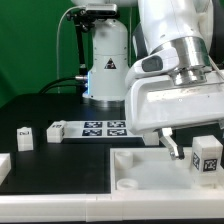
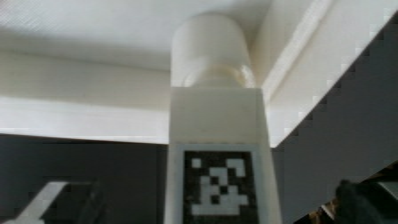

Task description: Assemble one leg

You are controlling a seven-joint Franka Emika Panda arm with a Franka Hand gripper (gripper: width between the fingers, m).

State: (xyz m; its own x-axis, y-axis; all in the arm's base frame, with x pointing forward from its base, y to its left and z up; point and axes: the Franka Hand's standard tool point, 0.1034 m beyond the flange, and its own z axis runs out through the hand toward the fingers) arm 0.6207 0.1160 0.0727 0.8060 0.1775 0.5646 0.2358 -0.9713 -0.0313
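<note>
A black table [image 1: 60, 152] is recorded before a green backdrop [image 1: 30, 40]. Nearest the exterior camera, a large white panel [image 1: 140, 176] lies flat. The leg [image 1: 207, 156] is seen standing upright on it at the exterior view's right, its marker tag facing the camera. In the wrist view the leg [image 2: 219, 150] is seen from the side, with its round peg end meeting the white panel [image 2: 89, 90].

The gripper [image 1: 190, 148] is held low over the panel. Its jaws are spread, and one finger [image 1: 172, 148] is seen clear of the leg, so nothing is grasped.

A white part [image 1: 4, 165], cut off by the frame, is noted at the exterior view's left edge. Further back, two loose legs [image 1: 25, 133] [image 1: 57, 128] stand apart on the table, with the marker board [image 1: 103, 127] just beside the second. Furthest back, the arm's base [image 1: 105, 65] is seen.
</note>
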